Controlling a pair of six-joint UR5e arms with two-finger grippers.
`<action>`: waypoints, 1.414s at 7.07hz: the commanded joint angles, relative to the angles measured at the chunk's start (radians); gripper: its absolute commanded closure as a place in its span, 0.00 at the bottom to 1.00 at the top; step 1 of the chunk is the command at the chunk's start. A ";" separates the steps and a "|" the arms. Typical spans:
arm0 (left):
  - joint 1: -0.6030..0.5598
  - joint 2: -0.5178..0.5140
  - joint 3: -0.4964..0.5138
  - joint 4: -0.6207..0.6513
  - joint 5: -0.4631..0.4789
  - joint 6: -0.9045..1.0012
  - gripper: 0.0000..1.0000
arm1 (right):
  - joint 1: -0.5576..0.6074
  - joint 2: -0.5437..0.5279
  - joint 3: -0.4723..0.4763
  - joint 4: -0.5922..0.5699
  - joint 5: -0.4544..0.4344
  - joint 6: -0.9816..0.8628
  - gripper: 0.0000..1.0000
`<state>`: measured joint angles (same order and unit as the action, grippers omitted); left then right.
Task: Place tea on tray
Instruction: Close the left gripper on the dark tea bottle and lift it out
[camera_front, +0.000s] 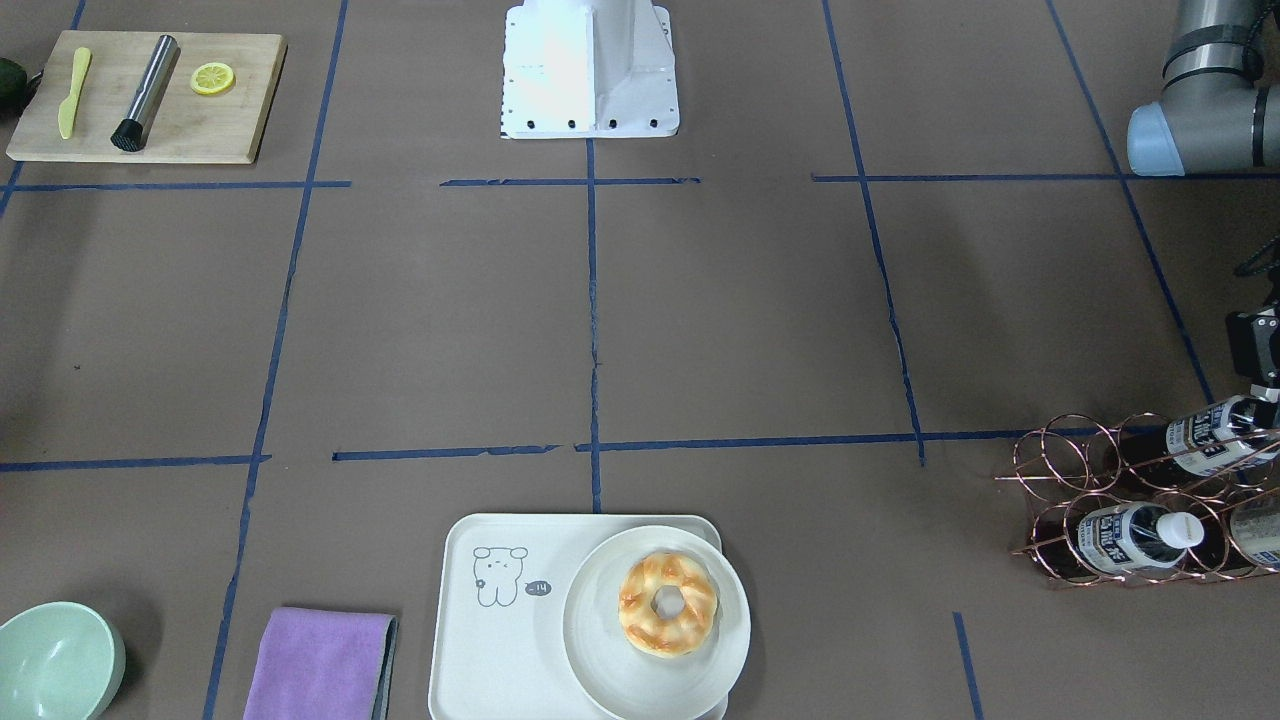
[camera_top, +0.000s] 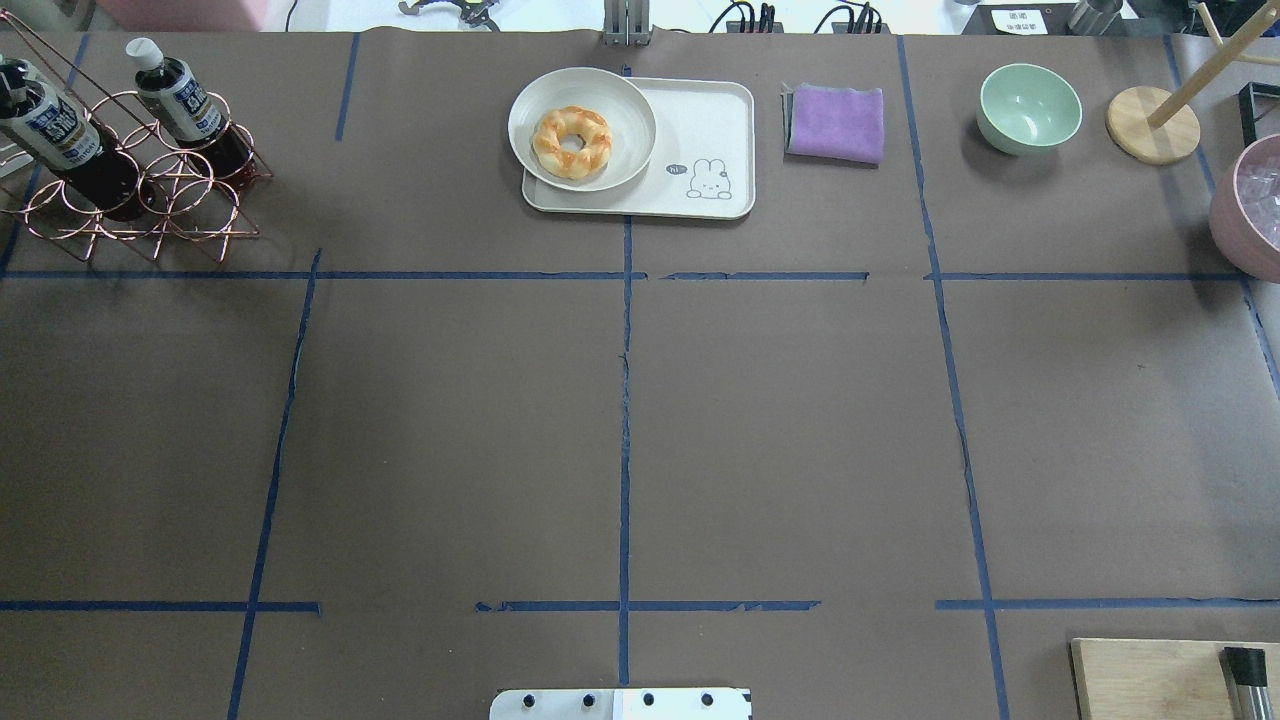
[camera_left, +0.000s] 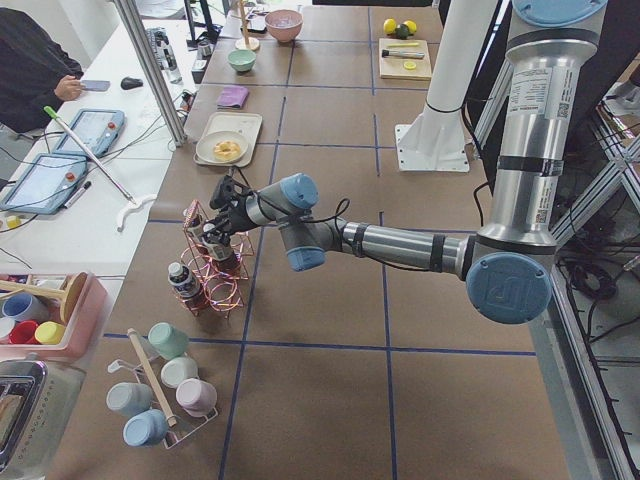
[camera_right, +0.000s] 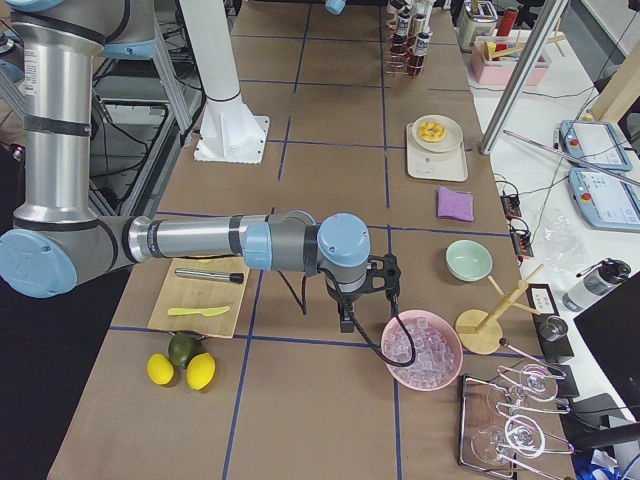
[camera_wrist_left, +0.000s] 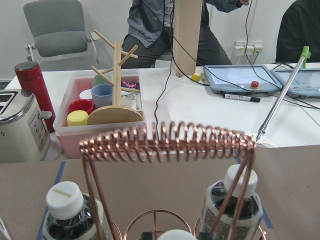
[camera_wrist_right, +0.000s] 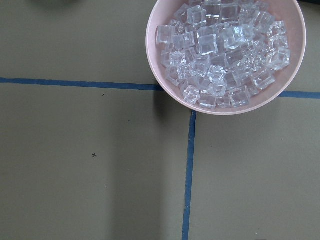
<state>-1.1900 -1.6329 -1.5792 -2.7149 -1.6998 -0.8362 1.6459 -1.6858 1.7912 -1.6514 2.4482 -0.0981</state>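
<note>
Several tea bottles lie in a copper wire rack (camera_top: 130, 215) at the table's far left; the tea (camera_front: 1215, 438) in the upper row has my left gripper (camera_front: 1264, 348) at its cap. In the left wrist view the fingertips (camera_wrist_left: 145, 235) sit either side of a white cap (camera_wrist_left: 173, 233), jaws closed on the bottle. Another bottle (camera_top: 185, 100) lies beside it. The cream tray (camera_top: 715, 110) with the line drawing stands far centre, its bare part on the drawing's side. My right gripper (camera_right: 345, 318) hangs by a pink ice bowl; it is open and empty.
A round white plate (camera_top: 620, 100) with a doughnut (camera_top: 572, 142) covers half the tray. A purple cloth (camera_top: 836, 122), green bowl (camera_top: 1029, 107) and wooden mug tree (camera_top: 1152, 125) stand to its right. A pink bowl of ice (camera_wrist_right: 227, 52) and a cutting board (camera_front: 150, 95) lie on the right side.
</note>
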 joint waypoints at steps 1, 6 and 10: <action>-0.026 0.022 -0.039 0.003 -0.007 0.002 1.00 | 0.000 -0.003 0.001 0.001 0.000 0.000 0.00; -0.160 0.166 -0.383 0.215 -0.195 -0.001 1.00 | 0.000 -0.015 -0.004 0.001 0.014 -0.005 0.00; 0.048 0.165 -0.498 0.323 -0.016 -0.092 1.00 | 0.000 -0.014 0.013 0.001 0.023 -0.003 0.00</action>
<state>-1.2389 -1.4681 -2.0523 -2.4140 -1.8198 -0.9044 1.6460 -1.7002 1.8000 -1.6506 2.4706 -0.1014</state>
